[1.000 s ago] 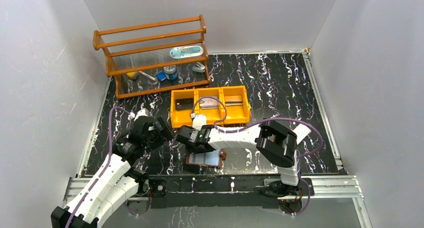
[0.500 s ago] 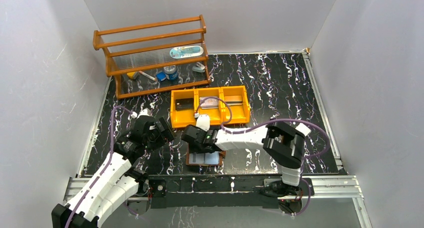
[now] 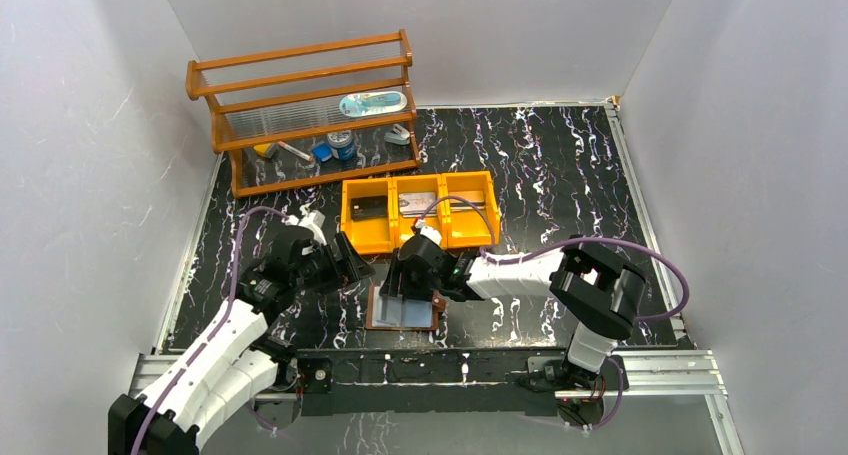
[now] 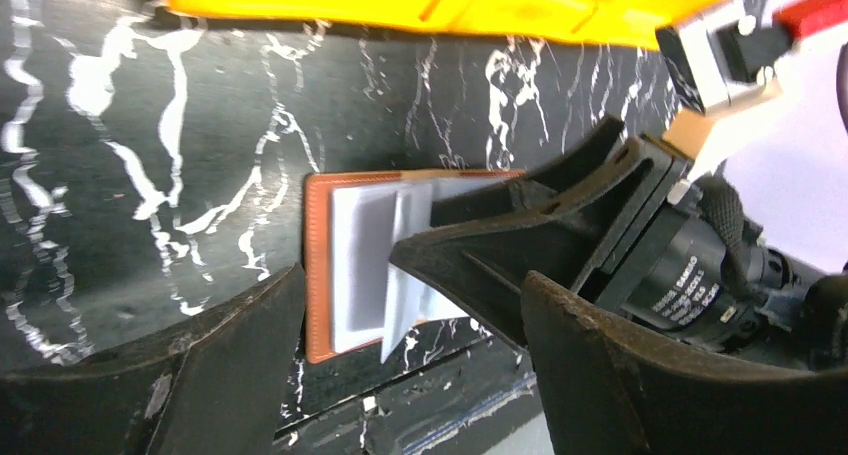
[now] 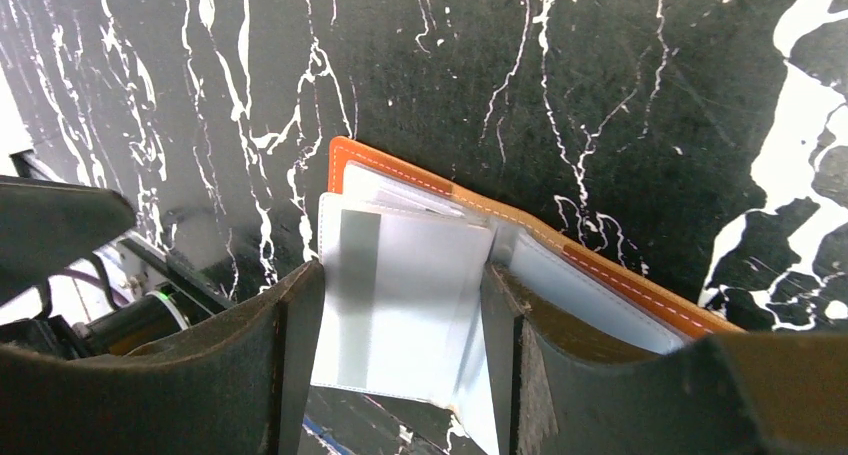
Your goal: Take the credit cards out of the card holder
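the card holder [image 3: 404, 315] lies open and flat on the black marbled counter [image 3: 560, 175], on the near side of the orange tray [image 3: 350, 237], just below the tray's middle compartment. its brown leather faces down and its glossy grey-blue sleeves face up.

the right claw [image 5: 400, 275] points down onto the open holder, a little nearer than the tray's front wall. its fingers [image 5: 285, 365] stand either side of one pale sleeve [image 5: 410, 305], and the sleeve's two long edges meet the inner faces of both fingers. in the left wrist view that leaf stands up off the rest of the stack. i cannot tell whether the fingers are pressing on it or only flanking it. i also cannot tell whether a card sits inside the sleeve.

the left claw [image 3: 350, 267] hovers off the tray's near-left corner, aimed at the holder. its fingers are spread wide and hold nothing, apart from both the holder and the other claw.

flat rectangular pieces lie in the tray's three compartments, too small to make out. a wooden rack [image 3: 300, 85] stands beyond the tray's far-left corner.
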You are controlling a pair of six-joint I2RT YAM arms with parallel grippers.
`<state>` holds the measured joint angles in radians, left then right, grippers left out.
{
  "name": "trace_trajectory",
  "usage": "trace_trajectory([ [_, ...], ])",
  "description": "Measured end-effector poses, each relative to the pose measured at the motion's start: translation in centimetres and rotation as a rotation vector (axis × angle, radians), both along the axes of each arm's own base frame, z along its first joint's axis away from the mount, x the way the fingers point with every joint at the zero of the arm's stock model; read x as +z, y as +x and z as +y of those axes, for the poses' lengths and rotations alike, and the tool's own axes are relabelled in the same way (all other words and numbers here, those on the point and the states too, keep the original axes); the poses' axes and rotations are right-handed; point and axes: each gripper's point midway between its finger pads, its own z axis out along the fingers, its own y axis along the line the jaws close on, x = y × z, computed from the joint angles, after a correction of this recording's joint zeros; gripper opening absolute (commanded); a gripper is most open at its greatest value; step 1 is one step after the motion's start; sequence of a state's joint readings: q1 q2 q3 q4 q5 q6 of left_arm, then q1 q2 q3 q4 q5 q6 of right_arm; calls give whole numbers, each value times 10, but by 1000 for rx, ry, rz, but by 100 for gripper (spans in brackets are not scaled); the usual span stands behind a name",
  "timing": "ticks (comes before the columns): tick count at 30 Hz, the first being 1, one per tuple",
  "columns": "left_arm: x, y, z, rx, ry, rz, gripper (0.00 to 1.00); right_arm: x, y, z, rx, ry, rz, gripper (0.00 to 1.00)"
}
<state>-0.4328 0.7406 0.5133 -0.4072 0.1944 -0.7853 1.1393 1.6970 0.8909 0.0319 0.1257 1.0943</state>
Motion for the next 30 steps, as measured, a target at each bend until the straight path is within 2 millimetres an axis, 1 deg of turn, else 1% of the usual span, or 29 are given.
trace_trajectory([
  [2, -3, -3, -10, -45, -42, 11, 68, 1, 0, 2, 1, 21, 8, 59],
  [5, -15, -11, -20, -98, -76, 66, 64, 1, -2, 4, -2, 39, 21, 59],
  [10, -28, -21, -23, -132, -99, 109, 57, 2, -2, 4, -8, 45, 29, 60],
  [14, -34, -28, -24, -135, -115, 135, 52, 2, -2, 4, -11, 46, 32, 60],
  [18, -37, -32, -25, -133, -131, 148, 52, 2, -2, 4, -12, 47, 35, 60],
  [23, -35, -36, -29, -146, -152, 161, 51, 0, -2, 3, -15, 46, 45, 60],
  [30, -49, -51, -32, -173, -140, 207, 49, 0, -2, 3, -18, 46, 48, 61],
])
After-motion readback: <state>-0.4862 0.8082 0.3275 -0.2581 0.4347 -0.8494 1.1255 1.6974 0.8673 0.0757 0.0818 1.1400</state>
